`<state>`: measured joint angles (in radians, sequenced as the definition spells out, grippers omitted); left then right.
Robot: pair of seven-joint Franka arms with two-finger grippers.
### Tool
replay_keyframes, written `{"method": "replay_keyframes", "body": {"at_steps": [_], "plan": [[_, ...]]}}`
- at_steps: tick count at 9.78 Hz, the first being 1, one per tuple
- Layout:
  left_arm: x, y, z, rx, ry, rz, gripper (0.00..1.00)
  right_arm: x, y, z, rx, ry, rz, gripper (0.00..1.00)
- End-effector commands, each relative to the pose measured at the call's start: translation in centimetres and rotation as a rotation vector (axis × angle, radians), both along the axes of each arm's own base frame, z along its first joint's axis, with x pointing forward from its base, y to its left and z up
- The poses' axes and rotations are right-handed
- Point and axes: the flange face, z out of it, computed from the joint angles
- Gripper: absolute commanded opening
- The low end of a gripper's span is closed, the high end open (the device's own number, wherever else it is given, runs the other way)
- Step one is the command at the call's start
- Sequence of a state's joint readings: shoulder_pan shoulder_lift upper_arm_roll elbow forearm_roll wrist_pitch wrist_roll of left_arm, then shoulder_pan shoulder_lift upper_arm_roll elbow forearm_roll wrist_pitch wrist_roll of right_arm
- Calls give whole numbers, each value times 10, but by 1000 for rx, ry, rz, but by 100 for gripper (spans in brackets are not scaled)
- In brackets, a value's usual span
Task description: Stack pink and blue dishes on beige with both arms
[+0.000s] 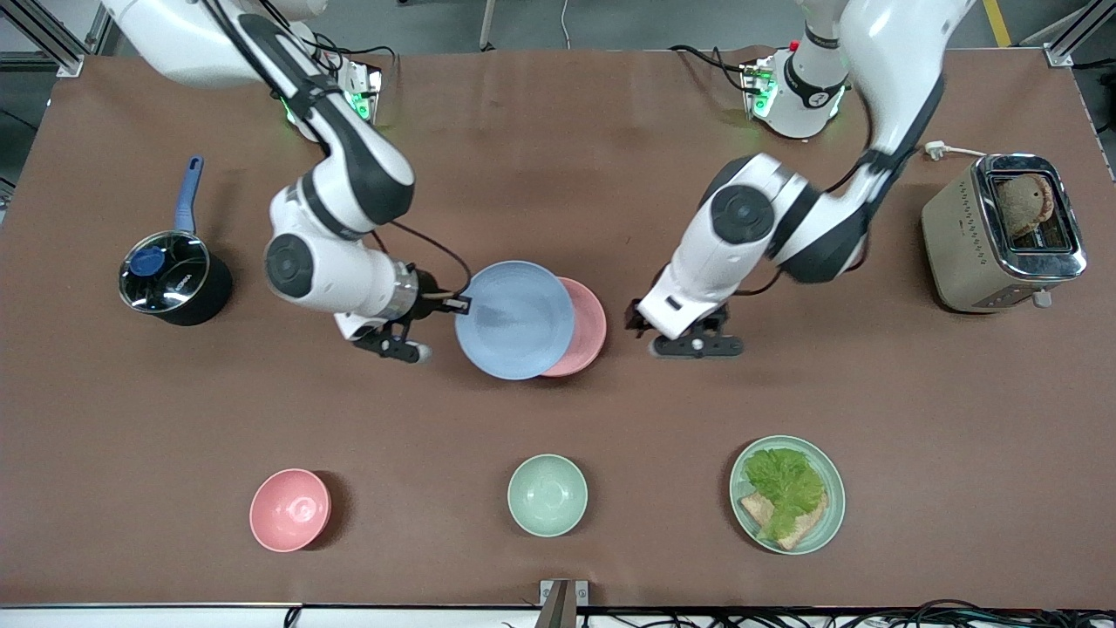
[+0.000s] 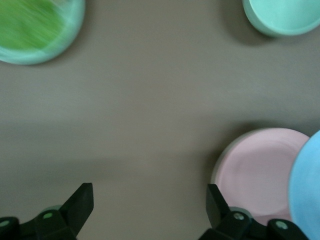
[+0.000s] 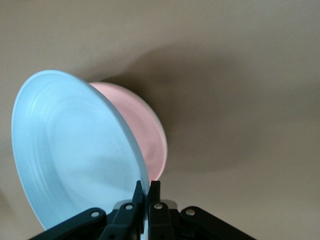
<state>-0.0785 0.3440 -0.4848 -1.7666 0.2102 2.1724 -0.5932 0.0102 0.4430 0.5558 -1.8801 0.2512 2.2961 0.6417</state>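
Brown table [image 1: 558,157], mid-frame: my right gripper [image 3: 146,200] pinches blue plate [image 1: 514,319] at its rim, over pink plate [image 1: 586,327]. Plate looks light, stiff, matte, so rim grip OK. Left gripper [image 2: 150,205] spread wide, empty, moving fast beside the stack.

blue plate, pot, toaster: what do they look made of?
Blue plate: likely matte plastic or melamine; thin rim, no glare. Pot: dark body, shiny metal rim, probably steel, with blue handle. Toaster: beige matte body, mirror-bright chrome top.

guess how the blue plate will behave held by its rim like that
The blue plate looks stiff; it shows no sag in the right pincer. The thin edge pinch may let it pivot or slip. Its matte finish probably helps grip.
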Motion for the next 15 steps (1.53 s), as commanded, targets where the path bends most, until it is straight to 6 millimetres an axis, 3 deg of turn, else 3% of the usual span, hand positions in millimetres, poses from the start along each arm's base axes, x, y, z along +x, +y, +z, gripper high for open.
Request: {"method": "replay_keyframes", "body": {"at_steps": [1,3,6,8,11,12,13,14,15], "plan": [[-5,73,50,25,17,-54,100,-36,19,-22,-5,-84,-8,1],[-16,152,120,-32,53,-104,100,-48,28,-40,15,-147,-14,1],[-61,243,212,-12,23,-83,100,-62,24,-70,11,-174,-15,2],[-60,272,258,1,-61,-132,100,-68,22,-79,9,-181,-14,3],[-35,278,304,50,20,-117,100,-69,26,-87,15,-170,-13,10],[-32,278,299,50,47,-104,100,-67,27,-90,18,-162,-21,34],[-34,279,299,52,53,-71,100,-64,25,-87,17,-162,-34,96],[-37,277,297,53,74,-39,100,-58,21,-69,15,-186,-35,100],[-38,276,297,52,76,-26,100,-50,5,-36,-21,-196,-21,100]]}}
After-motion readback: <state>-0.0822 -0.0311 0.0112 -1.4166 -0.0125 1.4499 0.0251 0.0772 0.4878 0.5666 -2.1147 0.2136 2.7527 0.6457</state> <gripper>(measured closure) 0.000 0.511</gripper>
